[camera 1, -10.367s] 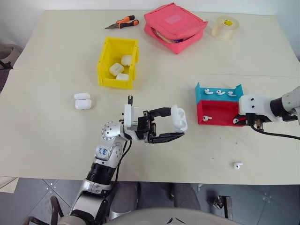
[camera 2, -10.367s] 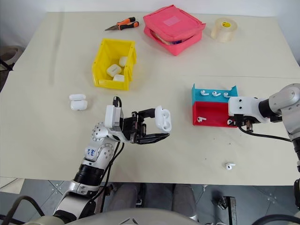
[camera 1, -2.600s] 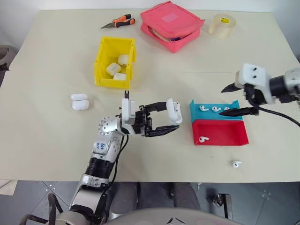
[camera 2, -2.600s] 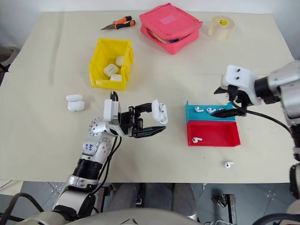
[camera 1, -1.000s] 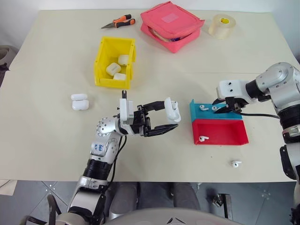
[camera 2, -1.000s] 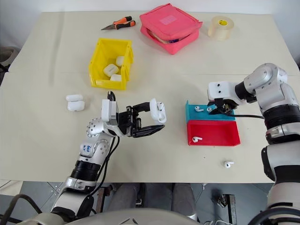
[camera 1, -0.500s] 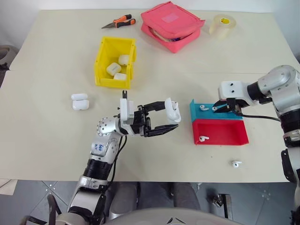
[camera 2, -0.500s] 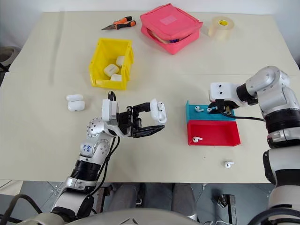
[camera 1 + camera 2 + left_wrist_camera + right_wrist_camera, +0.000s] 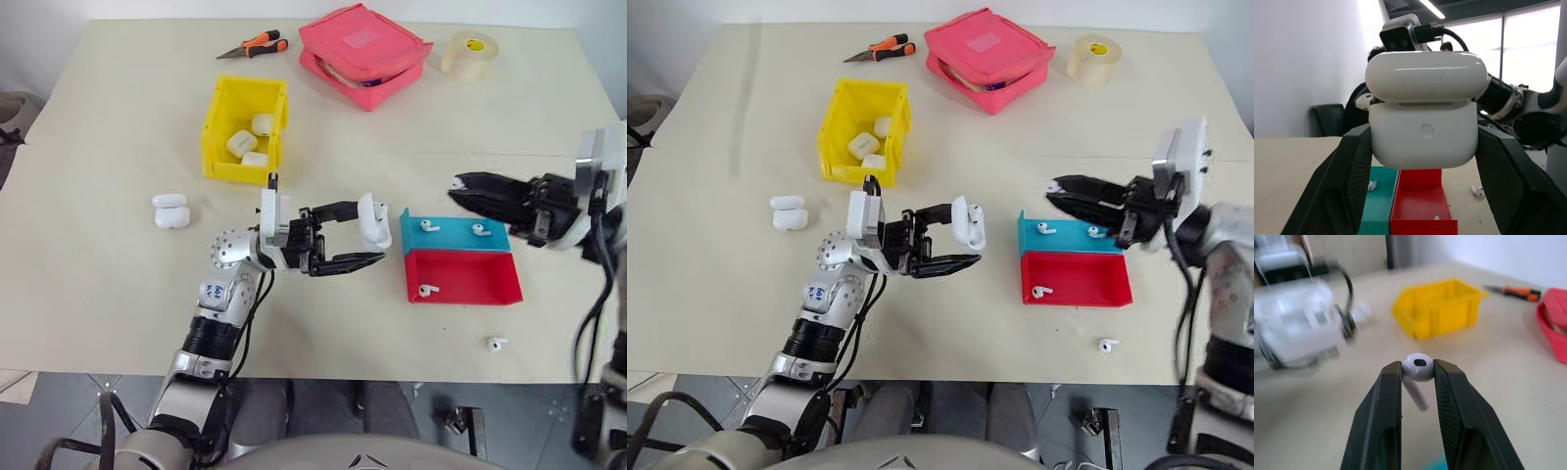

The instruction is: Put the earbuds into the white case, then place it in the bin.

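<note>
My right fingers (image 9: 458, 183) have come up off the blue half of the red-and-blue tray (image 9: 457, 277) and swung left, and they now pinch one earbud (image 9: 1418, 368) by its head, stem hanging down. Two earbuds sit in the blue part where three sat before. My left fingers (image 9: 377, 239) stay pressed on the white case (image 9: 373, 221), held above the table (image 9: 98, 294) just left of the tray with its lid flipped open. So the pick is done, and the bud now has to travel left into the open case. Another earbud lies in the red part, one more on the table near the front edge. The bin (image 9: 246, 130) waits farther off to the left, three cases already inside
</note>
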You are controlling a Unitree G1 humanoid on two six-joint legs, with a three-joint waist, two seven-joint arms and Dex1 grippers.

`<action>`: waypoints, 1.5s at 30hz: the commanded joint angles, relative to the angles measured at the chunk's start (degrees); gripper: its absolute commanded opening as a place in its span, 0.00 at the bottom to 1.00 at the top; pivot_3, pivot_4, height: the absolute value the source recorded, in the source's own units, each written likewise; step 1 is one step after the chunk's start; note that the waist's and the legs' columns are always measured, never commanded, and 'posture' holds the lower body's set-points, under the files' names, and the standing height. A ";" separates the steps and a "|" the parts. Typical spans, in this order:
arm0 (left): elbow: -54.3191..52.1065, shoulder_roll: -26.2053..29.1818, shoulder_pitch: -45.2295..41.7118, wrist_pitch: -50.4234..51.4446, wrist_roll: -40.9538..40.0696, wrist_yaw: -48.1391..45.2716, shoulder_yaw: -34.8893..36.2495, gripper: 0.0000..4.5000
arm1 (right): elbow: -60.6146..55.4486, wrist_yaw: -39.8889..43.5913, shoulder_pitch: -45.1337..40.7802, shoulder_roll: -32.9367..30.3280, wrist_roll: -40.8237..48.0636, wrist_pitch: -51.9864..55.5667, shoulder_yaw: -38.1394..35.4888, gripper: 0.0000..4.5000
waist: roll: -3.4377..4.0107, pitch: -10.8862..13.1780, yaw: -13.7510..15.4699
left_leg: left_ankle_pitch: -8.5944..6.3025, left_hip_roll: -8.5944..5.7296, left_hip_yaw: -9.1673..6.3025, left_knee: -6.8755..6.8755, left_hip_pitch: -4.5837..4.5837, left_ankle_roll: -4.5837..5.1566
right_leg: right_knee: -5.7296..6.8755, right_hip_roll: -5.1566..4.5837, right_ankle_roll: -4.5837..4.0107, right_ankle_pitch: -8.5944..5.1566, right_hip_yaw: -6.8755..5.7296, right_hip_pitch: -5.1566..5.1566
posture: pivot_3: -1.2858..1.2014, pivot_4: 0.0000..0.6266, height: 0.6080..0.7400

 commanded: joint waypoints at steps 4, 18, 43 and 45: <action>0.89 -1.06 -2.45 0.50 -1.08 -1.01 0.39 0.62 | -11.46 -18.60 3.15 10.17 22.36 5.69 -0.91 0.19 | 0.00 0.00 0.24 | 0.00 -0.02 -0.07 -0.01 0.01 0.00 | 0.02 0.00 0.00 0.00 -0.01 0.00 | 0.52 0.24 1.00; 2.26 -3.17 -3.90 0.51 -1.14 -0.20 1.78 0.62 | -15.38 -25.31 12.78 14.04 26.87 -0.20 6.95 0.19 | 0.00 0.00 0.08 | -0.01 -0.14 -0.10 0.00 0.02 0.07 | 0.08 -0.02 0.00 0.00 -0.02 0.03 | 0.52 0.24 1.00; 1.86 -3.18 -3.82 0.35 -1.02 -0.21 2.27 0.62 | -13.41 -22.16 15.51 6.99 21.89 -4.73 13.02 0.50 | 0.00 0.00 0.08 | -0.01 -0.13 -0.08 -0.01 0.04 0.08 | 0.05 -0.01 0.00 0.00 -0.02 0.05 | 0.52 0.24 1.00; 1.36 -2.29 -3.24 1.26 -0.81 -0.30 2.23 0.62 | -12.80 -21.46 15.43 5.43 20.26 -5.76 11.75 0.66 | 0.00 0.00 0.18 | -0.01 -0.12 -0.08 -0.01 0.03 0.08 | 0.05 -0.01 0.00 0.00 -0.02 0.05 | 0.52 0.24 1.00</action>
